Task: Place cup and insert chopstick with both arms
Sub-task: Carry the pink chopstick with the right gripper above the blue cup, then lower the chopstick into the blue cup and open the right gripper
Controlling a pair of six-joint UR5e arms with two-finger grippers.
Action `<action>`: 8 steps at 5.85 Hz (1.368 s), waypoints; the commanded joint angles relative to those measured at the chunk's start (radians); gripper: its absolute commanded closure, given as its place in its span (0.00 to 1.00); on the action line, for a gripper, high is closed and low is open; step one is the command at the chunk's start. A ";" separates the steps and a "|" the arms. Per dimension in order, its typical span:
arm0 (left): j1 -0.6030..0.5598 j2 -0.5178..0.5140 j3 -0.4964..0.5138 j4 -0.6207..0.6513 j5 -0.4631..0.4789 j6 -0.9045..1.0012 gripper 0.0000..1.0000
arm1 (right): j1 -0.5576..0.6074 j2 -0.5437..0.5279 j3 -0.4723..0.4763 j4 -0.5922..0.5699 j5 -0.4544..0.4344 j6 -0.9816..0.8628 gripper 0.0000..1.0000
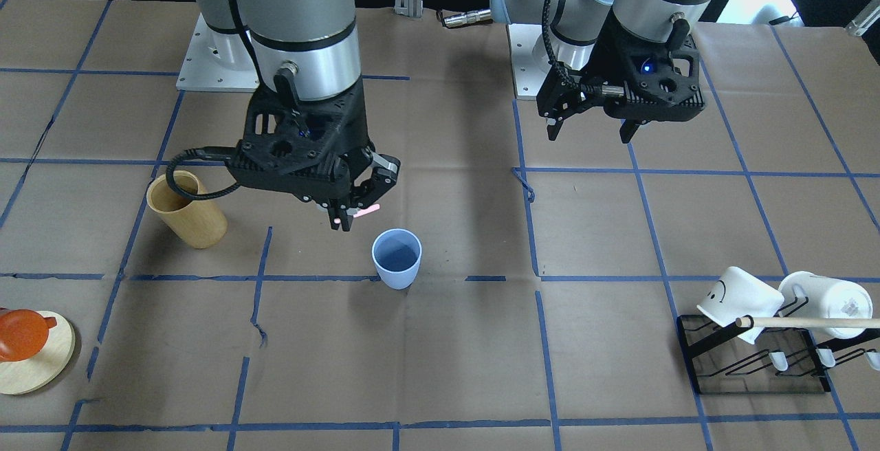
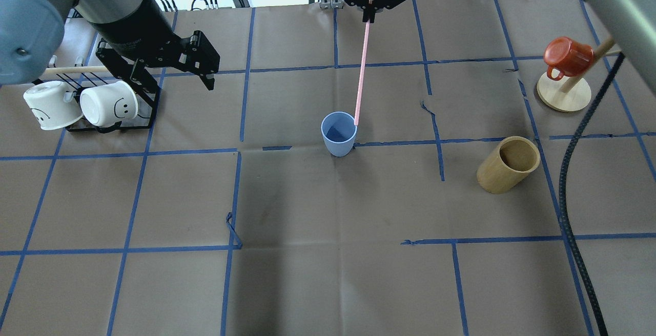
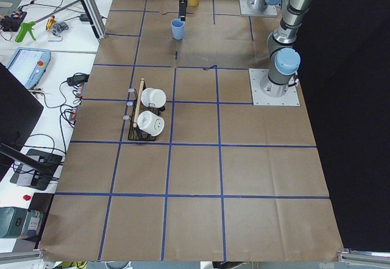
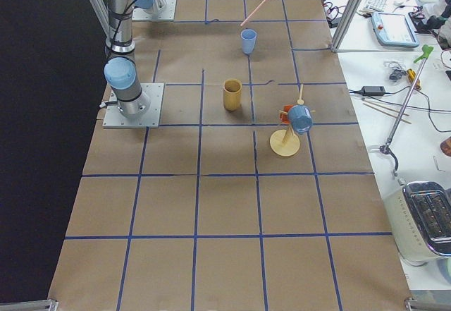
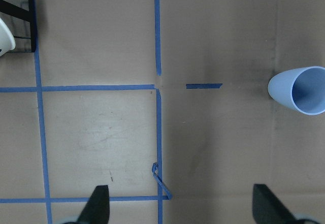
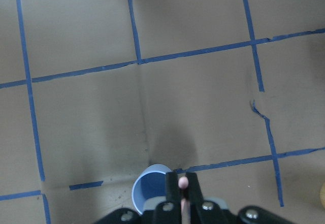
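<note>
The light blue cup (image 1: 397, 258) stands upright near the table's middle; it also shows in the overhead view (image 2: 338, 133) and the left wrist view (image 5: 299, 89). My right gripper (image 1: 347, 217) is shut on a thin pink chopstick (image 2: 361, 69). The stick slants down from the gripper, and its lower tip is just over the cup's rim. In the right wrist view the stick's end (image 6: 183, 182) sits between the closed fingers, with the cup (image 6: 150, 191) below. My left gripper (image 1: 590, 136) is open and empty, well off to the side of the cup, as the left wrist view (image 5: 183, 206) shows.
A tan wooden cylinder (image 2: 507, 164) stands on my right of the cup. A red mug (image 2: 566, 57) hangs on a round wooden stand at far right. Two white mugs (image 2: 107, 103) sit on a black rack (image 1: 756, 368) with a wooden dowel (image 1: 811, 322), near my left gripper.
</note>
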 commanded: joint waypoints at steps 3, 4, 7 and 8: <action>0.001 0.001 -0.002 -0.002 -0.001 -0.001 0.02 | 0.036 0.076 0.040 -0.103 -0.022 0.034 0.94; -0.001 0.001 -0.002 -0.002 -0.001 -0.002 0.02 | 0.036 0.075 0.073 -0.105 -0.026 0.034 0.94; 0.001 0.001 -0.003 -0.002 -0.003 -0.002 0.02 | 0.036 0.078 0.152 -0.178 -0.018 0.026 0.93; 0.001 0.001 -0.003 -0.002 -0.003 -0.002 0.02 | 0.036 0.081 0.153 -0.178 -0.015 0.019 0.65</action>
